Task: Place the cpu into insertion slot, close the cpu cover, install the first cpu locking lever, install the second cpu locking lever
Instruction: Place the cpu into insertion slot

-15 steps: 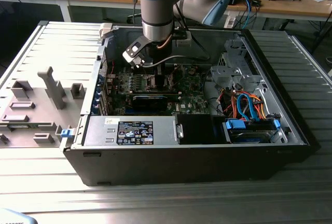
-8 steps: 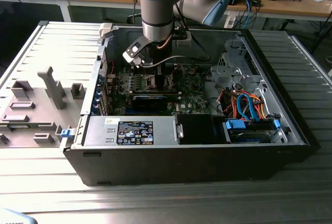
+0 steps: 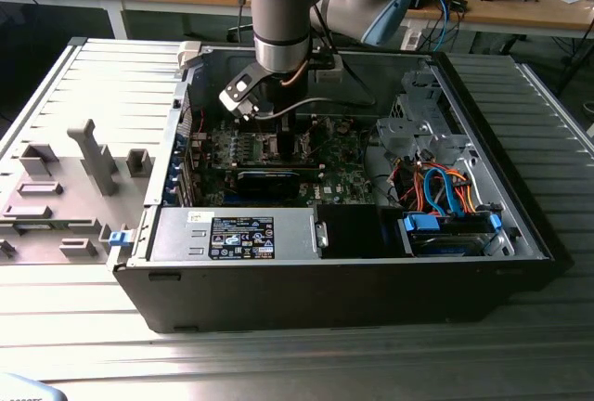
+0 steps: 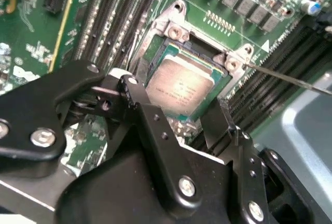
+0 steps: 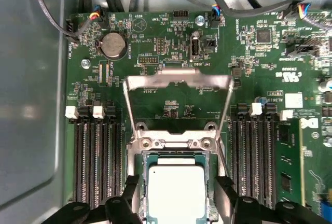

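**Tool over the socket.** The tool is pictured low inside an open computer case. Its two black fingers are spread apart, one on each side of the cpu, and nothing is clamped between them.

In both wrist views the cpu is shown lying flat, silvery face up, within the insertion slot and directly between the fingers. Whether it is fully seated cannot be told.

Just past the slot, on the side away from the tool, the cpu cover is seen swung open and not yet closed. It is hinged at the slot's far edge, with its free edge carried off toward a round coin battery.

The deciding relation is judged to be this one: the cover lies straight ahead of the tool, beyond the cpu, and its hinge line runs across, parallel to the line between the fingers.

Farther out, dark memory slots flank the socket on the green circuit board. In the exterior view the case is seen resting on a ribbed metal counter.
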You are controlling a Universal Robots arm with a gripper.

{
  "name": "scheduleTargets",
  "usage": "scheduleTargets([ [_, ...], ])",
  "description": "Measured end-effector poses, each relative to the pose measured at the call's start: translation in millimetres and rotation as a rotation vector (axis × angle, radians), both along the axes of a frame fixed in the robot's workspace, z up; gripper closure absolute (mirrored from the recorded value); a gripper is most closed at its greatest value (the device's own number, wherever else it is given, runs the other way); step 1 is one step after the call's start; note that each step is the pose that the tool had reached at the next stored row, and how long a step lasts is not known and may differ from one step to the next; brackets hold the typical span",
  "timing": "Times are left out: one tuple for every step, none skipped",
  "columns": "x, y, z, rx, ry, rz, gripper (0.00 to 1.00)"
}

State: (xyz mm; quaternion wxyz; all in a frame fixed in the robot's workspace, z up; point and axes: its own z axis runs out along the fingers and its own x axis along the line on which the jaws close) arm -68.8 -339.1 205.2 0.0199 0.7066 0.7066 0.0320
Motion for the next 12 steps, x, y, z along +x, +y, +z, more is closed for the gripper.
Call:
scheduleTargets([
  [0.0,0.0,3.1,-0.0001,0.0001,0.0,0.32],
  [0.0,0.1,7.3,0.0001,-0.0001,0.0,0.32],
  [0.1,0.5,8.0,0.0001,-0.0002,0.0,0.32],
  [0.2,0.9,8.1,0.0,0.0001,0.0,0.34],
  [0.5,1.6,8.0,0.0002,0.0008,0.001,0.4],
  [0.7,2.9,7.8,0.0003,0.0016,0.004,0.47],
  [0.9,4.1,7.7,0.0007,0.0028,0.006,0.47],
  [0.9,5.0,7.6,0.0011,0.0039,0.008,0.53],
  [1.1,5.8,7.5,0.0011,0.0044,0.014,0.59],
  [1.1,5.9,7.6,0.001,0.0046,0.017,0.65],
  [1.1,5.9,7.6,0.0011,0.0047,0.021,0.71],
  [1.4,5.9,7.5,0.0011,0.0049,0.024,0.71],
])
